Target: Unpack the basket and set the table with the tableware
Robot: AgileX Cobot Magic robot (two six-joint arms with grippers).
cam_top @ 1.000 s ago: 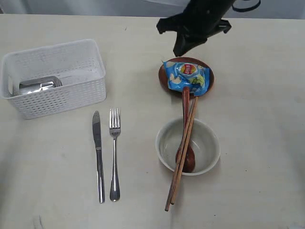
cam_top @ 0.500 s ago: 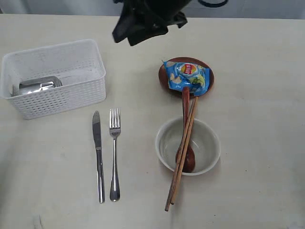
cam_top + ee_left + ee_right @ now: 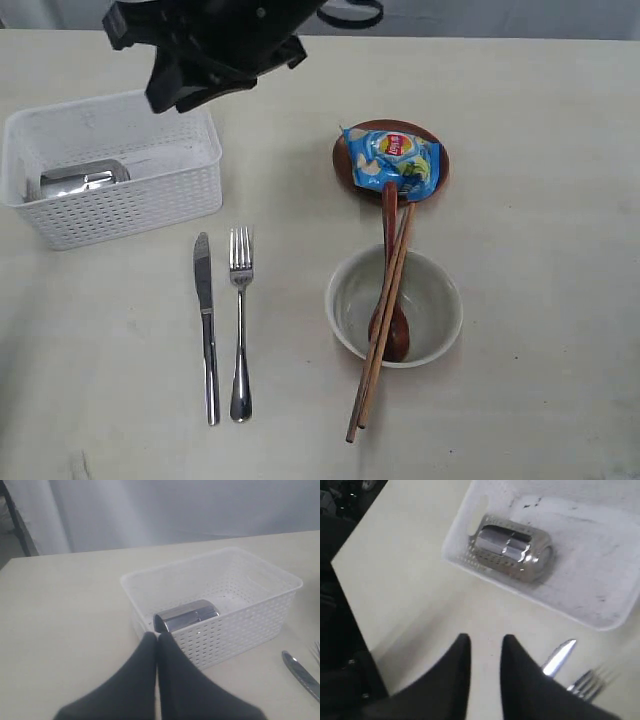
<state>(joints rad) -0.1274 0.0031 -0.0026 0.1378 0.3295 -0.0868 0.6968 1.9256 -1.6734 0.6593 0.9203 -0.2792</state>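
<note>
**Steel cup in the basket; other tableware out on the counter**

The pale counter point(image 3: 540, 120) carries everything. The white perforated basket point(image 3: 120, 215) sits at the left of the exterior view. The dark right arm point(image 3: 200, 50) reaches across from the top, over the basket's far edge.

Right of centre stands the pale bowl point(image 3: 440, 300). Just beyond it is the brown plate point(image 3: 341, 160), with a blue chip bag point(image 3: 393, 160) lying on it. The wooden chopsticks point(image 3: 372, 385) slant across the bowl, from the plate's edge to the counter. The brown spoon point(image 3: 390, 335) rests with its head inside the bowl and its handle toward the plate.

The knife point(image 3: 207, 320) and fork point(image 3: 240, 330) lie side by side in front of the basket, apart from it. The steel cup point(image 3: 85, 178) lies on its side inside the basket, at its left end.

The right end effector point(image 3: 485, 640) hangs above the counter by the basket. Its fingers are a narrow gap apart and hold nothing. The left end effector point(image 3: 156, 636) is closed with its fingers pressed together, empty, and short of the basket.
</note>
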